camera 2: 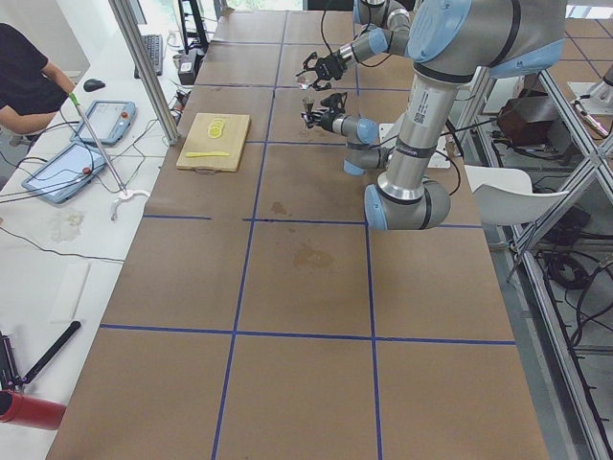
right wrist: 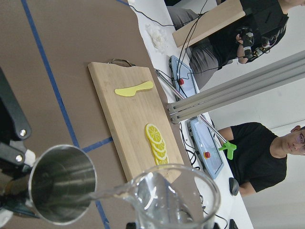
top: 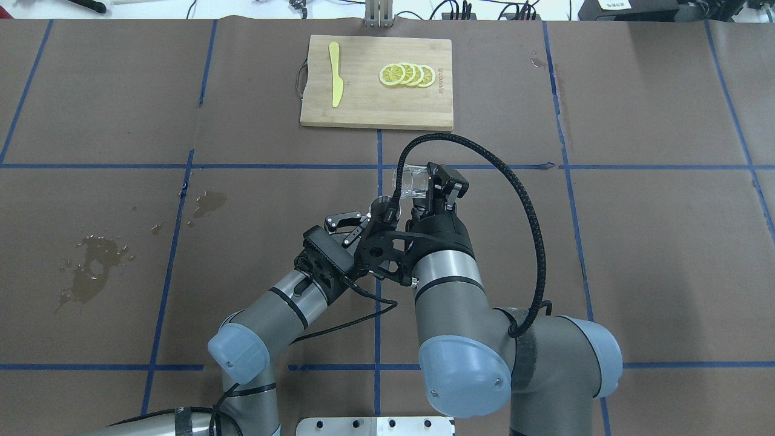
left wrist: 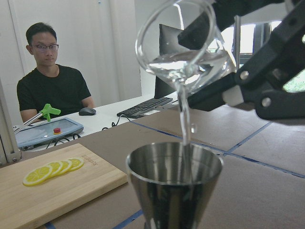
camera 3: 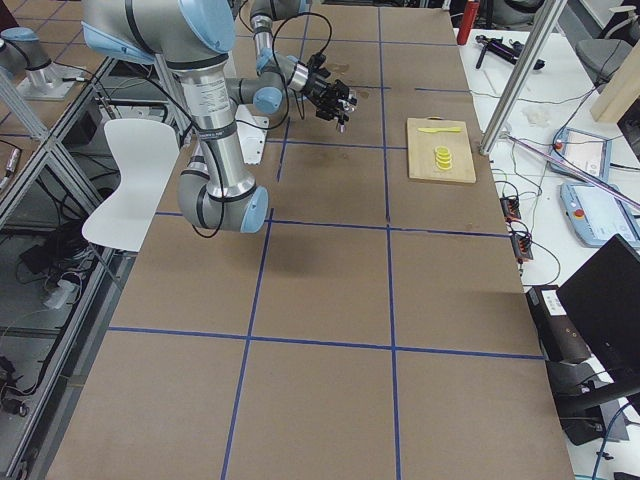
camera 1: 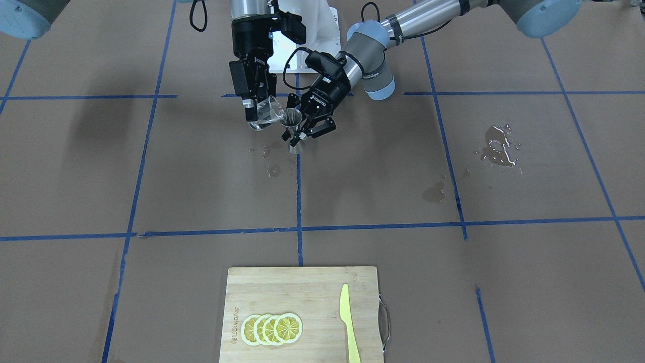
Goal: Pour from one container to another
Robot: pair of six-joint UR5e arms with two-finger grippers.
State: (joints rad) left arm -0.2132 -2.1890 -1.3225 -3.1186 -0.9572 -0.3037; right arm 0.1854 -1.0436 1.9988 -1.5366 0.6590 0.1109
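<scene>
— Where is the glass cup [camera 1: 268, 112]?
— In the front view it sits just at 9 o'clock of the jigger [camera 1: 291, 119]. It is tipped towards the jigger, with its lip over the steel mouth. The right gripper [camera 1: 256, 112] comes down from above, jaws clenched on the cup.
— And the jigger?
— Upright, above the centre tape line. The left gripper [camera 1: 302, 132] reaches in from 2 o'clock and pinches its narrow waist.
— I can't see any pouring from the front.
— The left wrist camera shows it: a thin clear stream [left wrist: 183, 119] falls from the cup's lip into the jigger. Overhead, the right arm's wrist hides most of the jigger.
— What else is there?
— A cutting board [camera 1: 302, 287] at 6 o'clock of the front view carries lemon slices [camera 1: 272, 328] and a yellow knife [camera 1: 348, 322]. A wet patch [camera 1: 499, 146] lies at 3 o'clock. The wrist cameras show a seated person [left wrist: 50, 86] beyond the board.
</scene>
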